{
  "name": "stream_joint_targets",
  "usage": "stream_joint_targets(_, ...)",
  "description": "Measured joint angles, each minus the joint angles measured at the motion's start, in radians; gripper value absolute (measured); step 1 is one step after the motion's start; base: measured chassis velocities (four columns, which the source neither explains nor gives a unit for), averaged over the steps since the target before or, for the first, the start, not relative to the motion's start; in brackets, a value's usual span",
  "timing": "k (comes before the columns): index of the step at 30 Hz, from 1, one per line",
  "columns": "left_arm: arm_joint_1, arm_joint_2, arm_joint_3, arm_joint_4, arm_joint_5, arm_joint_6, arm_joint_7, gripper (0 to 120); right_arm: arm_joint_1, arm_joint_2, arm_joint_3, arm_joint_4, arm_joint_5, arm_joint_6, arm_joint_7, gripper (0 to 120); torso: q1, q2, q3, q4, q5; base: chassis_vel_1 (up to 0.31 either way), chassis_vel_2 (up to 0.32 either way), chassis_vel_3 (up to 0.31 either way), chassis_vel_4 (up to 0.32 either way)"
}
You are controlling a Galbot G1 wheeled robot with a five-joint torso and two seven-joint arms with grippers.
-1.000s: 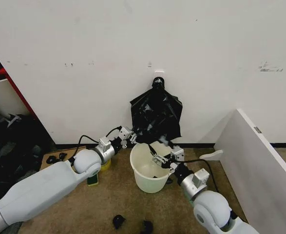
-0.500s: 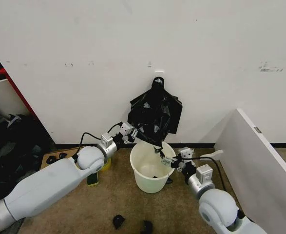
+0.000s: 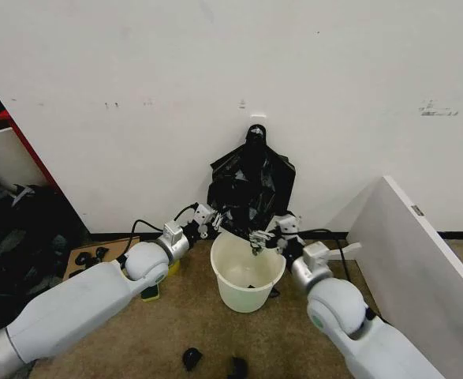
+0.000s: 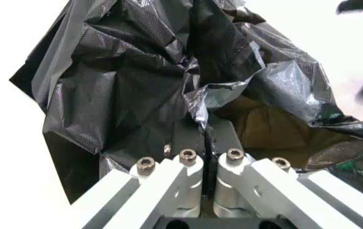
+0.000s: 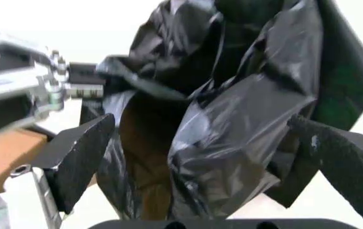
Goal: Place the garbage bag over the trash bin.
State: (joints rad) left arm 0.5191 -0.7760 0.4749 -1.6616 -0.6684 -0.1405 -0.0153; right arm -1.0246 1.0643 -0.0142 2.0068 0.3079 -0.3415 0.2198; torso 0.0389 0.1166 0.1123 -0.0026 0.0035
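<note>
The garbage bag (image 3: 251, 188) hangs against the wall above the trash bin (image 3: 247, 272), not yet over its rim. My left gripper (image 4: 207, 157) is clamped on its lower edge; my right gripper (image 5: 200, 143) stands spread around the hanging plastic just beside it.

a workshop-like room: scuffed white wall (image 3: 136, 95), bare brown floor (image 3: 184, 324), dark clutter pile (image 3: 10, 237).

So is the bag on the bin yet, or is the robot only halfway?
Not yet. Done: the left gripper is shut on an edge of the garbage bag. In hand: the right gripper is open around its other side. Left: the bag hangs above the trash bin, not over its rim.
</note>
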Motion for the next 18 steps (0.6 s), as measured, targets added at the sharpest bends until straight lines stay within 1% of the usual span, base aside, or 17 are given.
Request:
stream_joint_targets(2, 0.001, -0.001, -0.001, 0.000, 0.000, 0.000, 0.000, 0, 0.018, 0.001, -0.020, -0.021, -0.004, -0.003, 0.000, 99, 0.000, 0.000, 0.000, -0.0001, 0.0000, 0.000, 0.000, 0.000, 0.000)
stream_joint_targets(6, 0.005, -0.003, -0.002, -0.002, 0.000, 0.000, 0.000, 0, 0.049, 0.016, -0.041, -0.059, -0.007, -0.002, 0.003, 84, 0.000, 0.000, 0.000, 0.0000, 0.0000, 0.000, 0.000, 0.000, 0.000)
stream_joint_targets(8, 0.005, -0.003, -0.002, -0.002, 0.000, 0.000, 0.000, 0, 0.049, 0.016, -0.041, -0.059, -0.007, -0.002, 0.003, 84, 0.000, 0.000, 0.000, 0.0000, 0.0000, 0.000, 0.000, 0.000, 0.000)
stream_joint_targets(9, 0.006, -0.003, -0.002, -0.002, 0.000, 0.000, -0.001, 0, 0.061, 0.020, -0.045, -0.078, -0.012, -0.002, 0.014, 75, 0.000, 0.000, 0.000, 0.0001, 0.0000, 0.000, 0.000, 0.000, 0.000)
stream_joint_targets(12, 0.007, -0.004, -0.002, -0.002, 0.001, 0.000, 0.000, 0, 0.071, 0.019, -0.046, -0.098, -0.020, -0.001, 0.028, 64, 0.000, 0.000, 0.000, -0.0001, 0.0000, 0.000, 0.000, 0.000, 0.000)
stream_joint_targets(13, 0.008, -0.004, -0.003, -0.002, 0.001, 0.000, 0.000, 0, 0.075, 0.019, -0.047, -0.107, -0.024, -0.002, 0.037, 58, 0.000, 0.000, 0.000, -0.0001, 0.0000, 0.000, 0.000, 0.000, 0.000)
stream_joint_targets(14, 0.008, -0.004, -0.003, -0.002, 0.001, 0.000, 0.000, 0, 0.075, 0.019, -0.047, -0.107, -0.024, -0.002, 0.037, 58, 0.000, 0.000, 0.000, -0.0001, 0.0000, 0.000, 0.000, 0.000, 0.000)
stream_joint_targets(18, 0.012, -0.004, -0.004, -0.002, 0.001, -0.001, 0.000, 0, 0.089, 0.020, -0.051, -0.133, -0.037, -0.003, 0.053, 41, 0.000, 0.000, 0.000, 0.0000, 0.0000, 0.000, 0.000, 0.000, 0.000)
